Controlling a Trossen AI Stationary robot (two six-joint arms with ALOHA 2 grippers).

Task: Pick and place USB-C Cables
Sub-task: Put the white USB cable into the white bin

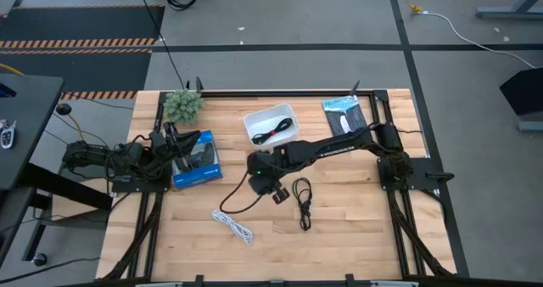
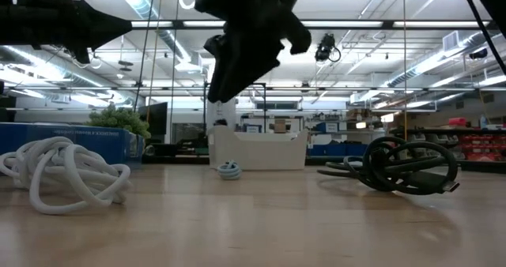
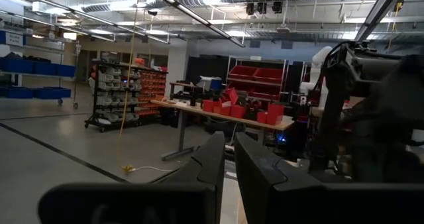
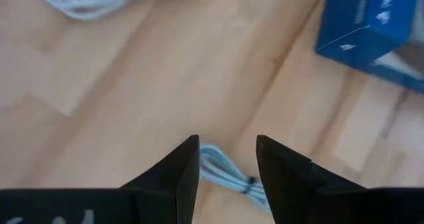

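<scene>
My right gripper (image 1: 273,192) hangs open above the table's middle, high over the wood in the low view (image 2: 237,62). The pale blue-grey cable (image 4: 225,174) lies coiled on the table below, between the fingers in the right wrist view; it also shows in the low view (image 2: 230,171). The white cable (image 1: 233,226) lies in loose loops near the front edge. The black cable (image 1: 302,204) lies right of the gripper. A black cable with red (image 1: 273,131) lies in the white tray (image 1: 254,121). My left gripper (image 3: 228,168) waits shut at the table's left edge.
A blue box (image 1: 197,160) lies by the left arm and shows in the right wrist view (image 4: 377,25). A small green plant (image 1: 183,105) stands at the far left corner. A dark packet (image 1: 345,115) lies far right. Bare wood lies along the front and right of the black cable.
</scene>
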